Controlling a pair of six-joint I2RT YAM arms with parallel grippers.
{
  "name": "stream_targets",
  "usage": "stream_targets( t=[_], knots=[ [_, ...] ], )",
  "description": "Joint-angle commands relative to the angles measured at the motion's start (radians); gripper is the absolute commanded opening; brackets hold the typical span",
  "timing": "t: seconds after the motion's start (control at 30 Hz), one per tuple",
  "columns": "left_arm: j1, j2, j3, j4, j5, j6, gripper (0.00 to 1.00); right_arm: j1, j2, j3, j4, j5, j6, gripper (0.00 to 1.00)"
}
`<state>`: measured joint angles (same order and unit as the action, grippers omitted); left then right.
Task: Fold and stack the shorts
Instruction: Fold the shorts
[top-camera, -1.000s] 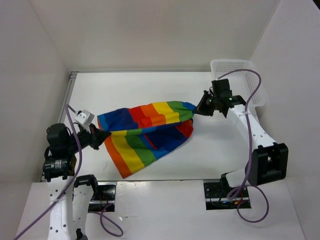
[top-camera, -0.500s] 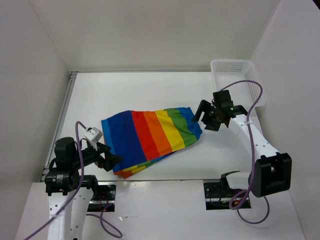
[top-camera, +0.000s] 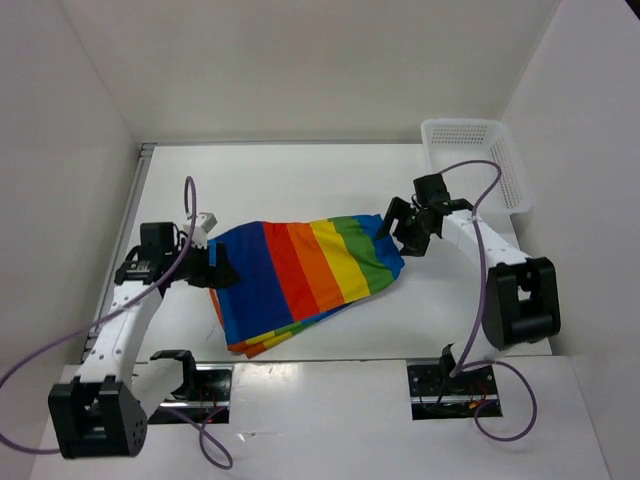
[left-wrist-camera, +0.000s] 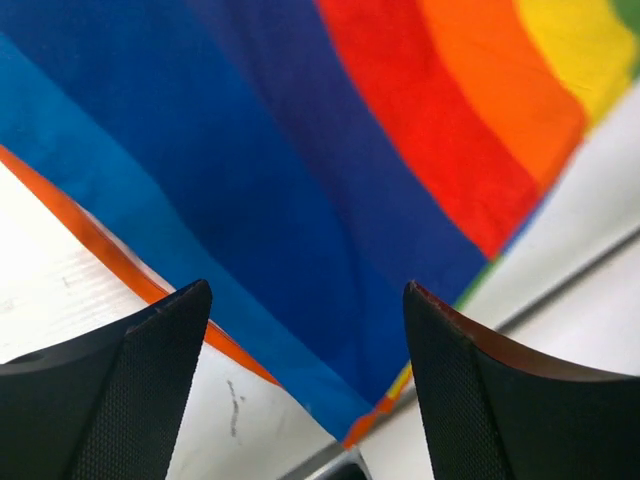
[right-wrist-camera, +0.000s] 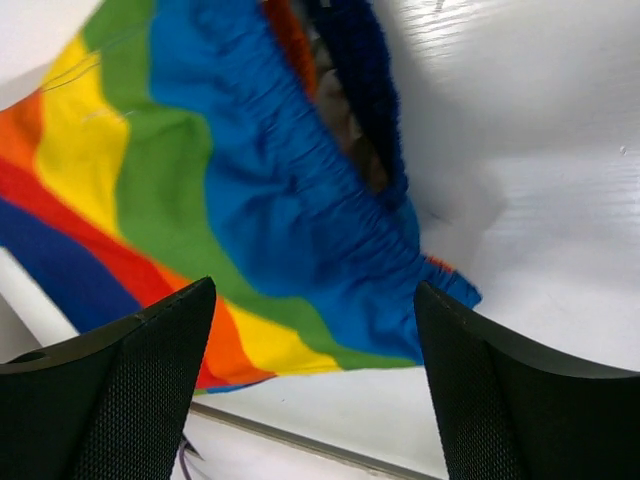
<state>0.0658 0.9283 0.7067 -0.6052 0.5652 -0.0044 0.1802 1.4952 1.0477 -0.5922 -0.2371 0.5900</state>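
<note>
— Blue, red, orange, yellow and green stripes in the middle of the frame: what was pictured?

— It was the shorts (top-camera: 300, 280), lying flat and doubled over on the white table (top-camera: 300, 180). The edge of a lower layer peeped out along the near side. They lay between the two arms, a little toward the near edge.

— Was either arm holding them?

— No. The left gripper (top-camera: 226, 274) stood at the dark blue end, jaws wide apart and nothing between them. Its wrist camera looked down past the parted fingers (left-wrist-camera: 150, 390) onto the blue and red stripes (left-wrist-camera: 330, 170). The right gripper (top-camera: 396, 232) hovered just beside the green and blue end, jaws likewise spread and empty. Its own camera showed the gathered blue waistband (right-wrist-camera: 300, 200) below the fingers (right-wrist-camera: 480, 400).

— And beyond the cloth?

— A white mesh basket (top-camera: 470, 128) sat in the far right corner, well apart from the shorts.
</note>
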Motion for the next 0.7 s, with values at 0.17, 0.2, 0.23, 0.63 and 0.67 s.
stream_targets(
  t=[0.17,0.2,0.23,0.63,0.67],
  knots=[
    [-0.04,0.254,-0.073,0.245,-0.106,0.004,0.82,-0.018,0.123,0.092,0.078,0.108,-0.015,0.9],
    [-0.04,0.294,-0.073,0.245,-0.119,0.004,0.82,-0.018,0.14,0.092,0.078,0.119,-0.024,0.9],
    [-0.05,0.312,-0.063,0.245,-0.131,0.004,0.82,-0.018,0.152,0.101,0.078,0.119,-0.033,0.9],
    [-0.06,0.685,0.114,0.36,-0.182,0.004,0.77,0.013,0.209,-0.026,0.16,-0.002,0.021,0.28],
    [-0.06,0.748,0.141,0.372,-0.182,0.004,0.75,0.033,0.209,-0.038,0.17,-0.002,0.03,0.25]
  ],
)
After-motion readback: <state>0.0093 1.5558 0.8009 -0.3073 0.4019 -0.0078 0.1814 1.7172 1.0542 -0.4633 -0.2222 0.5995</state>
